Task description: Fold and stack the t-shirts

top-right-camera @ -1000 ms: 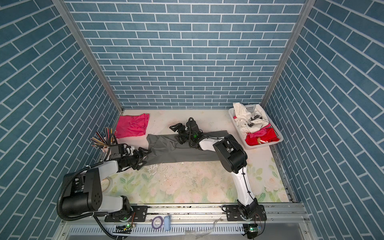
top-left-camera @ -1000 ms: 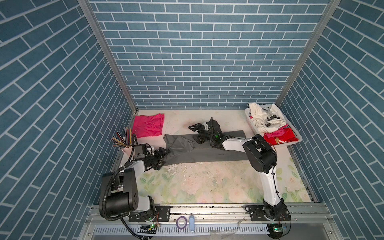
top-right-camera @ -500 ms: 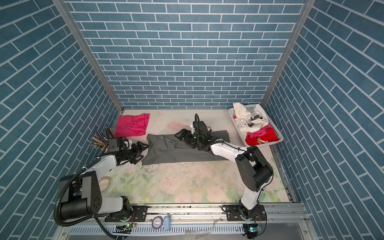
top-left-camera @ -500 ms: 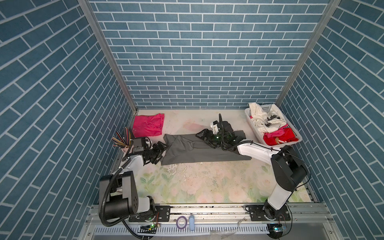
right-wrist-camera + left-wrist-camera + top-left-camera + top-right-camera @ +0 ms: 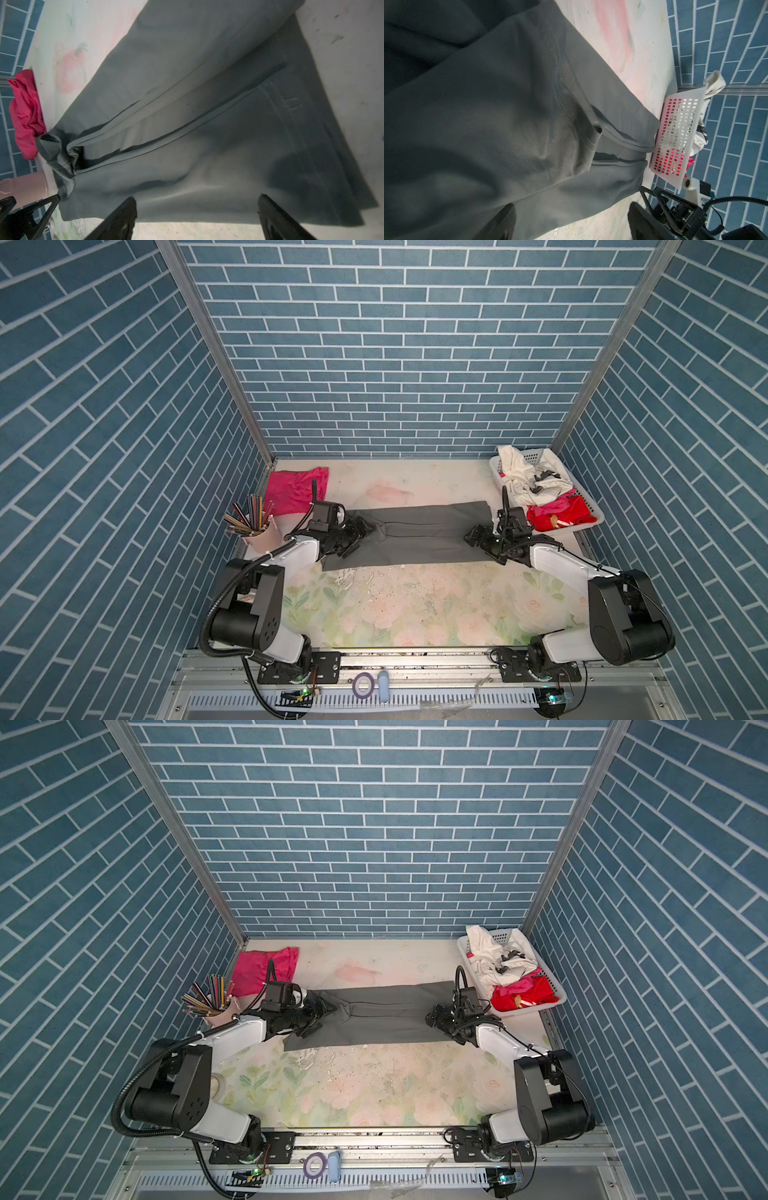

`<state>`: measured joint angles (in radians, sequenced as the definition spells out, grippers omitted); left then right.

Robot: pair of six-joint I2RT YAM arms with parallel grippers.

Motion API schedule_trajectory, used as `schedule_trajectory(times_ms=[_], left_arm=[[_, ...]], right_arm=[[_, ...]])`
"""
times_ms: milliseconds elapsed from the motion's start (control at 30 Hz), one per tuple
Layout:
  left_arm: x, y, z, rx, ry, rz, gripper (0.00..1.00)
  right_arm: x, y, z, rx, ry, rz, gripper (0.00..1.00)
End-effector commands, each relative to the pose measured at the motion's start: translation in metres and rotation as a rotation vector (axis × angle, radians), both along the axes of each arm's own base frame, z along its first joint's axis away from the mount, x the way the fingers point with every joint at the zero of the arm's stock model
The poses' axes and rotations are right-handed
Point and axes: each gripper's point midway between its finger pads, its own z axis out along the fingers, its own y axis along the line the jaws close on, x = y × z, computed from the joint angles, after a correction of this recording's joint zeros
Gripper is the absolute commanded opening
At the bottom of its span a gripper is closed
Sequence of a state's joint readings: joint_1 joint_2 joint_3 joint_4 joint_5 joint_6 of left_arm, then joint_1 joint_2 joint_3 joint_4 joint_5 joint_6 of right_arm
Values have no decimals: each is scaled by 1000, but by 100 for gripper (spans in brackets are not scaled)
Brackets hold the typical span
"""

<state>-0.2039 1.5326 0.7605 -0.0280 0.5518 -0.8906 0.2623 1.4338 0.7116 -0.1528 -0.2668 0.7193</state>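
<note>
A dark grey t-shirt [image 5: 419, 533] [image 5: 382, 1017] lies folded lengthwise as a long strip across the middle of the table. A hot pink t-shirt [image 5: 293, 489] [image 5: 259, 969] lies flat at the back left. My left gripper [image 5: 358, 536] [image 5: 571, 218] hovers open over the strip's left end, with cloth under it but nothing pinched. My right gripper [image 5: 473, 536] [image 5: 197, 216] stands open at the strip's right end, its fingers [image 5: 124, 216] spread wide over the near hem. In the right wrist view the grey t-shirt [image 5: 207, 124] shows two long folded edges meeting along its middle.
A white perforated basket [image 5: 582, 526] [image 5: 675, 116] with white and red cloth stands at the back right, close to the strip's right end. A pink cup of pencils [image 5: 262, 533] stands by the left wall. A tape roll [image 5: 362, 684] lies on the front rail.
My right gripper has drawn back from the middle of the grey shirt's far edge to its right end, its arm swinging out right. My left gripper moved onto the shirt's left end.
</note>
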Motion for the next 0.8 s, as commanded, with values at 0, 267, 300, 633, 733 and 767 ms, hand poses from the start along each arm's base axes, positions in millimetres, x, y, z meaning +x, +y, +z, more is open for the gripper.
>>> schedule_trajectory(times_ms=[0,267,300,633,733,767], left_arm=[[9,0,-5,8,-17,21,86],[6,7,-42,60,55,19,86],[5,8,-45,64,63,22,86],[39,32,22,306,-93,22,86],[46,51,50,509,-167,48,86],[46,56,54,555,-174,53,86]], right_arm=[[-3,-16,-15,-41,35,32,92],[-9,-36,-37,-82,93,-12,92],[-10,-37,-37,-82,96,-14,92],[12,-50,11,-194,-3,5,93],[20,-57,20,-248,-24,-3,97],[22,-59,21,-259,-24,-3,97]])
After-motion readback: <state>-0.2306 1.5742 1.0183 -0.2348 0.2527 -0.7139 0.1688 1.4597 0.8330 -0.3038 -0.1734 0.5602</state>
